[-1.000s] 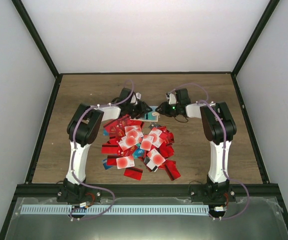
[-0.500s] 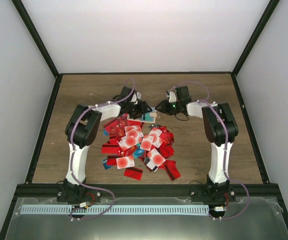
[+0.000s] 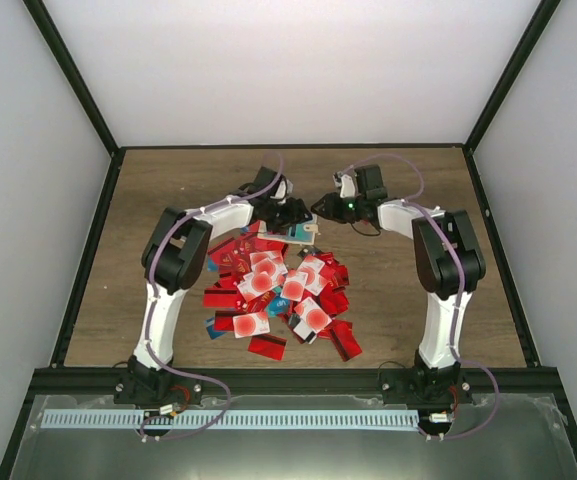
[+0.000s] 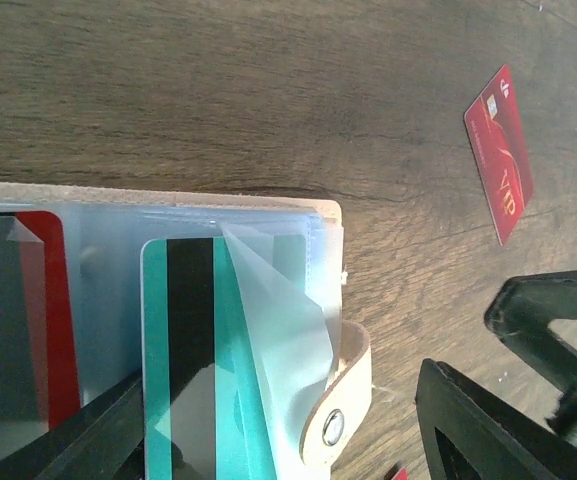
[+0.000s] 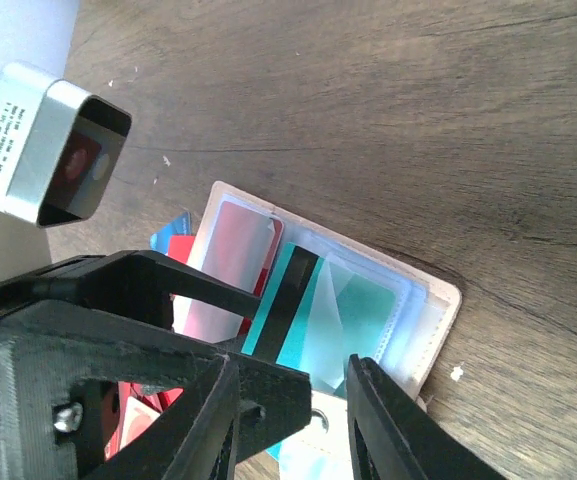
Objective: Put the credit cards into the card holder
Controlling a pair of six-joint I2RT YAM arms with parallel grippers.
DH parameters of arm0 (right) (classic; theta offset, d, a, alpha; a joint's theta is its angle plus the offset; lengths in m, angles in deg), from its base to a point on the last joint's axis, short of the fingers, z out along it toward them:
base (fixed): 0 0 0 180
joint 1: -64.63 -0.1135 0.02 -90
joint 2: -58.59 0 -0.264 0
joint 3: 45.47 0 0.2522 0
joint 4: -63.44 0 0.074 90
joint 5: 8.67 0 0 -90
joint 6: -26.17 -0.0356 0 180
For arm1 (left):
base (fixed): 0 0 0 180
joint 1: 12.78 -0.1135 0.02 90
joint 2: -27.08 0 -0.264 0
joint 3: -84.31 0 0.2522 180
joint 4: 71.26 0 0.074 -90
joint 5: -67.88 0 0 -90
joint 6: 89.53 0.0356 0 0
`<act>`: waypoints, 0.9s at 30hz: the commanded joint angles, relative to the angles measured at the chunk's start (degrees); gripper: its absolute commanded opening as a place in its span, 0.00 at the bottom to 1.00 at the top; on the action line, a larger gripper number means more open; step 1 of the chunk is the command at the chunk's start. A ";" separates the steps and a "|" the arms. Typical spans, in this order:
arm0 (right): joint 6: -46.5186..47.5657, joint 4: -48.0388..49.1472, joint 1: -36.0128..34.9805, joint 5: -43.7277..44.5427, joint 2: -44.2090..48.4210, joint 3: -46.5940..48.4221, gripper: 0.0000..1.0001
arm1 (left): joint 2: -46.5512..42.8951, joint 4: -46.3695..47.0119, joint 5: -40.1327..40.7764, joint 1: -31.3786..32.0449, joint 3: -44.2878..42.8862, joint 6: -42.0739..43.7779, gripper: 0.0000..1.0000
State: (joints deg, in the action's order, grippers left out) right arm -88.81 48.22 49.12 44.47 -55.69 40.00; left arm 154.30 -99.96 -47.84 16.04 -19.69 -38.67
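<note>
The tan card holder [image 3: 304, 232] lies open behind the pile of credit cards [image 3: 278, 290]. In the left wrist view a teal card [image 4: 183, 340] with a black stripe sits partly inside a clear sleeve, beside a red card [image 4: 48, 320] in another sleeve. The holder's snap tab [image 4: 353, 385] curls up at the corner. My left gripper [image 4: 278, 440] is open, one finger on each side of the teal card's end, gripping nothing. My right gripper [image 5: 293, 380] hovers open over the holder's rim [image 5: 443, 310] and tab, with the teal card [image 5: 368, 310] below it.
One loose red card [image 4: 500, 150] lies alone on the wood beyond the holder. The two grippers [image 3: 293, 214] [image 3: 321, 205] nearly meet over the holder. The left wrist's camera housing [image 5: 48, 145] sits close to the right gripper. Bare wood surrounds the pile.
My left jaws have spread wider and let go of the teal card, and that arm shifted slightly right. My right gripper rose a little.
</note>
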 commanded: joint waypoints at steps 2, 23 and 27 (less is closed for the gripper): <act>1.32 -1.46 0.29 0.69 3.50 -0.07 0.32 | 0.79 -6.42 6.20 1.15 -0.88 2.46 0.71; 0.77 -0.39 0.28 -2.91 9.51 -3.26 0.32 | -11.82 -8.99 13.28 1.39 5.18 7.06 1.00; 0.28 0.41 -0.55 -4.30 10.32 -4.96 0.32 | -14.91 -10.05 16.46 1.33 7.16 10.11 1.00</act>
State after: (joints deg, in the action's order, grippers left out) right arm -88.35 47.83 49.12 42.19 -47.28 36.28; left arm 143.42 -108.33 -35.40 17.48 -14.10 -32.22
